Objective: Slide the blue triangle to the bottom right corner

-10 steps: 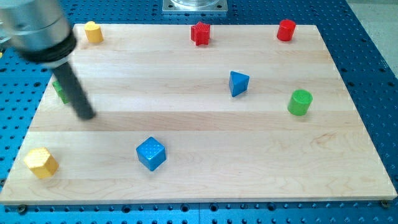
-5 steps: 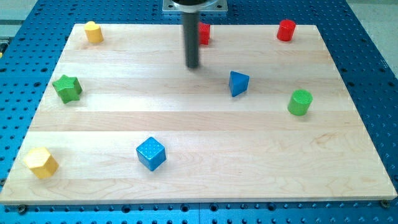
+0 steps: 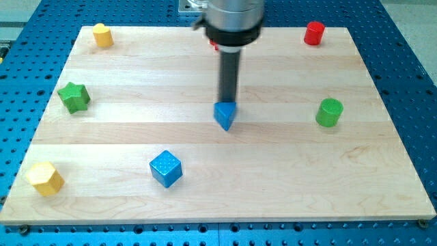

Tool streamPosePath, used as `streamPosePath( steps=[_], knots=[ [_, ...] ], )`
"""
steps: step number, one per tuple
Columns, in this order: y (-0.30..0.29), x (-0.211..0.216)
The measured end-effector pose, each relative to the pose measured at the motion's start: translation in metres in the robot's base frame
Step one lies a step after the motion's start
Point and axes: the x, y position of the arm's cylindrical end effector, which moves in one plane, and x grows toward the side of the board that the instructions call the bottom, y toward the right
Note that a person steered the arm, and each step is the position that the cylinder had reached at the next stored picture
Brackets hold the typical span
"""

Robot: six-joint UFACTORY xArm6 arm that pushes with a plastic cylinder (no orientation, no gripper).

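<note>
The blue triangle (image 3: 224, 115) lies near the middle of the wooden board (image 3: 273, 171). My tip (image 3: 226, 102) stands right at the triangle's upper edge, touching it or nearly so. The dark rod rises from there toward the view's top, and the arm's body hides the red star block at the top centre, of which only a sliver (image 3: 214, 46) shows.
A blue cube (image 3: 166, 168) sits lower left of the triangle. A green cylinder (image 3: 329, 112) stands at the right, a red cylinder (image 3: 314, 33) at top right. A green star (image 3: 74, 96), a yellow cylinder (image 3: 102, 34) and a yellow hexagonal block (image 3: 45, 178) are on the left side.
My tip swept from the left side to the top centre, then down onto the blue triangle. The triangle has moved left and down from its earlier spot.
</note>
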Motion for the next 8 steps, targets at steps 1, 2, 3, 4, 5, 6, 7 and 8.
streamPosePath(
  steps=[1, 2, 3, 4, 5, 6, 7, 8],
  knots=[
    [0.032, 0.037],
    [0.035, 0.048],
    [-0.027, 0.032],
    [0.015, 0.080],
    [0.129, 0.089],
    [0.073, 0.086],
    [0.131, 0.085],
    [0.169, 0.093]
  ],
)
